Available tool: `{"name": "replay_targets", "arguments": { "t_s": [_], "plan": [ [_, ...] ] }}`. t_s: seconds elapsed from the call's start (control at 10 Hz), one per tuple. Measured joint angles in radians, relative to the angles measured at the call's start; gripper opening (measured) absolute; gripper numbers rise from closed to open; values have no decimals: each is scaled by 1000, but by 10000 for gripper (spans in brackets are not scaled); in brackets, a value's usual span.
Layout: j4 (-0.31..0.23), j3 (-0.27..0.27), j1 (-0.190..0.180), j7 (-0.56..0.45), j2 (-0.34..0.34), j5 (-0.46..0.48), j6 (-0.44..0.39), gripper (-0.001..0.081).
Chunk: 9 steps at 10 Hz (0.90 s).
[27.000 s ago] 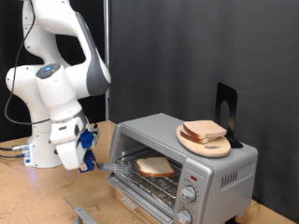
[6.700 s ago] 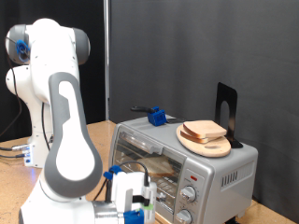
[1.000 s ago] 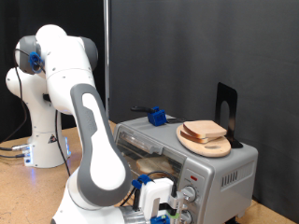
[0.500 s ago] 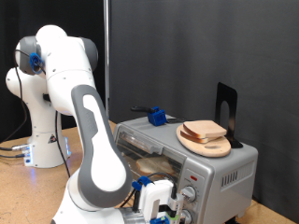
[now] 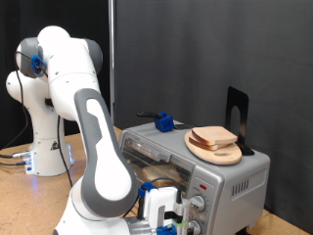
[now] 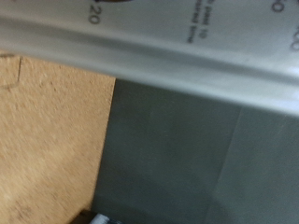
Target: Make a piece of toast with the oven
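Two round knobs front the boxy silver oven (image 5: 196, 157) — gripper (image 5: 168, 217) beside them, fingers' state unclear.

The number "20" is printed in dark figures on the silver-grey metal panel (image 6: 177, 47) seen in the wrist view. Beside it, smaller lines of dark print are blurred past reading. No lettering can be made out in the exterior view.
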State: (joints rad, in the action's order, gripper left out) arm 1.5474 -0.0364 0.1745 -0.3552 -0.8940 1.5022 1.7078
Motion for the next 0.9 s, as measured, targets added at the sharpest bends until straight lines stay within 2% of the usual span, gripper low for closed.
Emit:
{"name": "replay_targets", "arguments": {
  "t_s": [0.6, 0.7, 0.9],
  "plan": [
    [65, 17, 21, -432, 8, 126, -31, 87],
    [71, 21, 25, -464, 7, 138, -35, 87],
    [76, 23, 26, -463, 7, 147, -35, 87]
  ]
}}
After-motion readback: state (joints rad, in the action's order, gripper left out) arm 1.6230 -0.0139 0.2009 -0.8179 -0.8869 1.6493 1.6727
